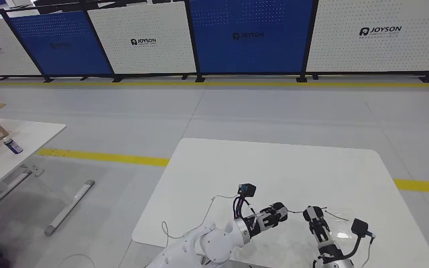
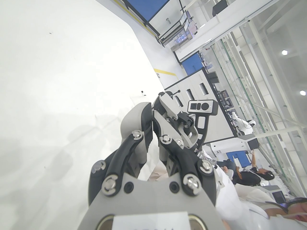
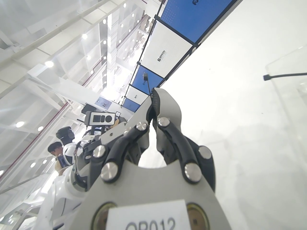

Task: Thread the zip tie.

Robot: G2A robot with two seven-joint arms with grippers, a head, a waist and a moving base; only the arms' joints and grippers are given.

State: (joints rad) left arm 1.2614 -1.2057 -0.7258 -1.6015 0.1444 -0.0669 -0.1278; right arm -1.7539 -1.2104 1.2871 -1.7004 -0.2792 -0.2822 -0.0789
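Note:
My right gripper [image 3: 153,96] is shut on a black zip tie [image 3: 148,84]. The tie's square head [image 3: 145,75] sticks out past the fingertips. A second black zip tie [image 3: 266,77] lies on a clear tray [image 3: 285,63] farther along the table. My left gripper [image 2: 152,117] is shut on a thin black strip of zip tie. In the top view both grippers sit near the table's front edge, the left gripper [image 1: 285,214] pointing at the right gripper [image 1: 312,214] with a small gap between them.
The white table [image 1: 268,174] stretches away beyond the grippers. The clear tray [image 1: 343,233] lies just to the right of the right gripper. Another table [image 1: 27,134] stands off to the far left across the floor.

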